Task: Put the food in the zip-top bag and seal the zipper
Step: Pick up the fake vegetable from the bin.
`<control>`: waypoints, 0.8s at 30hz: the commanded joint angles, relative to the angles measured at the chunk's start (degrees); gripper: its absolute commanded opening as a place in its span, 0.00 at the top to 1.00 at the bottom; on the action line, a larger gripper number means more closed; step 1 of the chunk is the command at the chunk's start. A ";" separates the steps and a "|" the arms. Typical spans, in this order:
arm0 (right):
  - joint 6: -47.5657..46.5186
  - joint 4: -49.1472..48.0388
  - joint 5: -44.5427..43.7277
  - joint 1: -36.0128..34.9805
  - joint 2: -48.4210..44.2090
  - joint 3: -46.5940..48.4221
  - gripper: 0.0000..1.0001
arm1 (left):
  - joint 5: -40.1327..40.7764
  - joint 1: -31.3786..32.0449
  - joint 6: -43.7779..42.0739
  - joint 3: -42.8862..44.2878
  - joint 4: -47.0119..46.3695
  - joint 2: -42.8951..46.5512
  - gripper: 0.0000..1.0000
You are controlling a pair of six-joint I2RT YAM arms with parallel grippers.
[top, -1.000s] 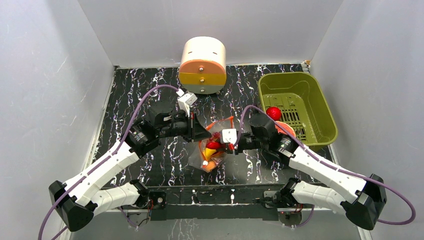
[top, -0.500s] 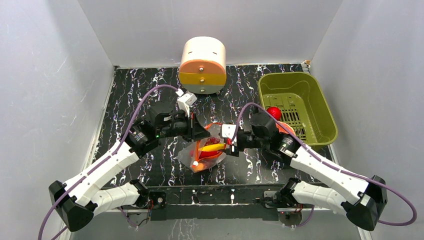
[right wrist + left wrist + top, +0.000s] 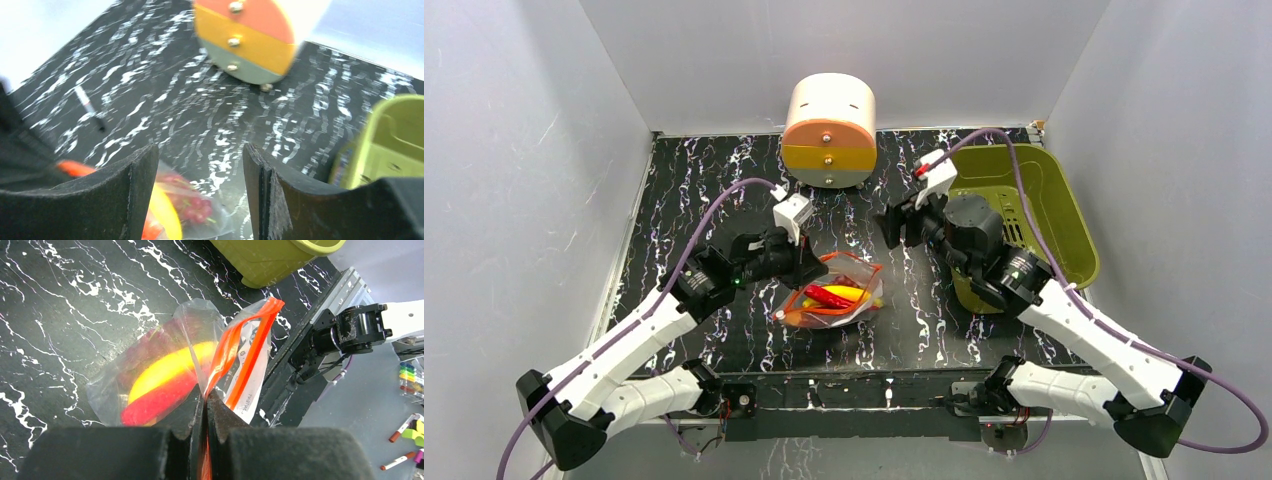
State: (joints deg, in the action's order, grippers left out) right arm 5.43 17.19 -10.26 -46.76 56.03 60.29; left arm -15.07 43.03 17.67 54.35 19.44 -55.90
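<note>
The clear zip-top bag (image 3: 836, 300) lies on the black marbled table, with a yellow banana (image 3: 170, 367) and a red chili (image 3: 155, 402) inside. A reddish clustered food piece (image 3: 192, 207) also shows through the plastic. My left gripper (image 3: 206, 395) is shut on the bag's mouth edge, pinching the orange-red zipper (image 3: 250, 340), which stands up and gapes. In the top view the left gripper (image 3: 814, 272) sits at the bag's left end. My right gripper (image 3: 887, 230) hangs above and behind the bag, open and empty; in its own view the right gripper (image 3: 200, 160) has wide jaws.
An olive-green bin (image 3: 1034, 205) stands at the right, partly behind my right arm. A round orange, yellow and grey drawer unit (image 3: 829, 130) is at the back centre. A small pen-like thing (image 3: 89, 107) lies on the table left of the bag.
My right gripper opened, let go at the bag and rose back toward the bin. The bag sank lower and leftward with the food inside; the left gripper kept its pinch.
</note>
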 commanded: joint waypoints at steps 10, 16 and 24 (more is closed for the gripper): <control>9.04 13.02 -15.15 15.43 5.46 7.72 0.40 | -0.73 0.13 -2.96 -4.23 -6.87 6.73 1.00; 7.44 13.50 -11.44 25.73 8.54 7.03 0.37 | -2.09 0.13 -3.43 -5.32 -7.51 7.84 1.00; 8.32 9.50 0.37 39.32 12.70 3.86 0.33 | -2.04 0.13 -3.25 -5.92 -7.73 8.35 1.00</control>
State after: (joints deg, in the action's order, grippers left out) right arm 13.52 31.11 -16.88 -13.80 66.87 64.73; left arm -15.88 43.03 14.94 48.62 14.87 -49.28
